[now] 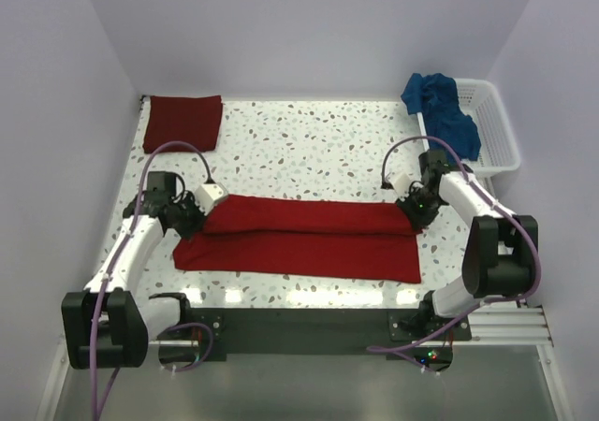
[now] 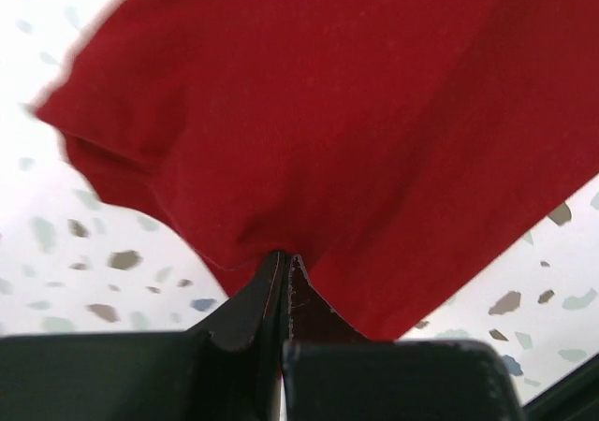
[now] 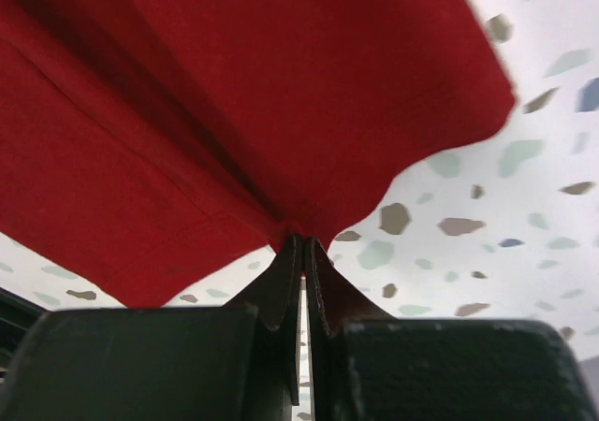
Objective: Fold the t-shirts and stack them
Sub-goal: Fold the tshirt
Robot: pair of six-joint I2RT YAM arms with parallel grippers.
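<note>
Across table (image 1: 309, 150) near side: bright red t-shirt (image 1: 299, 243) long axis left-right; left gripper (image 1: 194, 217) pinches its left end, right gripper (image 1: 413, 211) its right end, both clamped tight.

I am holding my left arm stretched forward and low, my left gripper (image 1: 190, 217) pinching tight on the bright red t-shirt (image 1: 299, 239). I am keeping my right arm folded at the elbow, my right gripper (image 1: 415, 210) clamping the shirt's opposite end.

Pale lilac walls (image 1: 309, 28), speckled, perhaps terrazzo, tabletop (image 1: 309, 150).
</note>
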